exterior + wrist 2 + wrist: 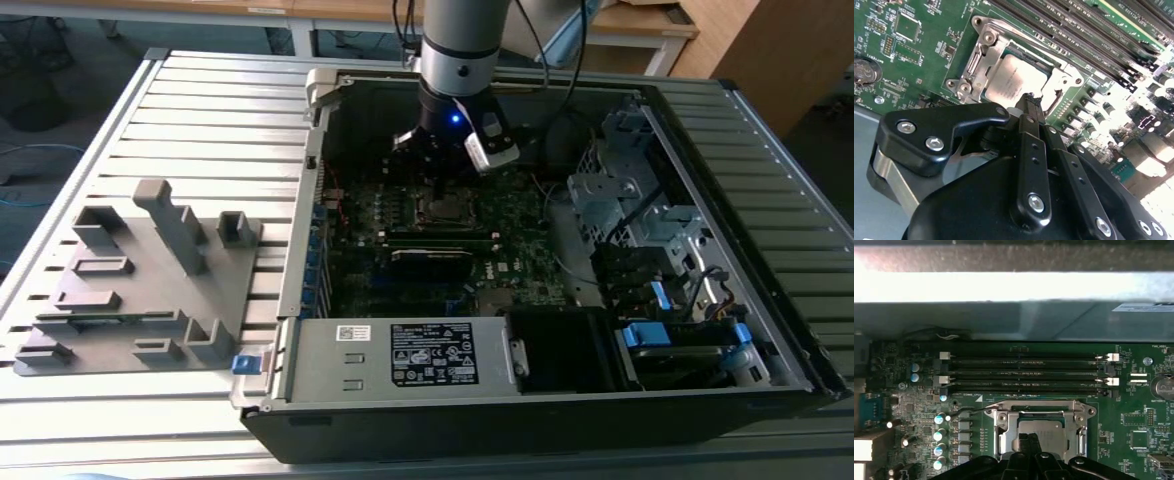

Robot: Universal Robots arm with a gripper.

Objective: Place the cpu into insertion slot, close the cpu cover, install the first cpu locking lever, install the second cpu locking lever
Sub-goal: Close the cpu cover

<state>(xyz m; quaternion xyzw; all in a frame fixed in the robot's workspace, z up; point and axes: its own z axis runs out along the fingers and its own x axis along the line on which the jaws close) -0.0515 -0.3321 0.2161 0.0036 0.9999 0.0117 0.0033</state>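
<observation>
- In the exterior view, the black two-fingered gripper (442, 192) hangs straight down inside the open black desktop computer case (747, 330). Its tips are right over the small square silver-framed insertion slot (454, 212) on the green motherboard (514, 225). We judge that this upright stance is the one to keep, so that any push goes squarely down.
- In the second wrist view, the fingers (1030, 107) are closed against each other with nothing between them. Their tip is at the near edge of the flat silver-grey square cpu (1013, 80).
- The cpu lies in the slot. The thin silvery windowed cpu cover (988, 50) appears to lie down around it.
- We would press on the metal frame and not on the chip's top, and gently, since the socket pins underneath bend easily.
- In the first wrist view, the cover (1040, 409) frames the cpu (1041, 429) evenly on both sides, which suggests good seating.
- A thin dark rod (966, 412), likely a locking lever, juts out beside the frame; we cannot tell whether it is latched.
- We would keep clear of the long black memory slots (1024, 372) just beyond.
</observation>
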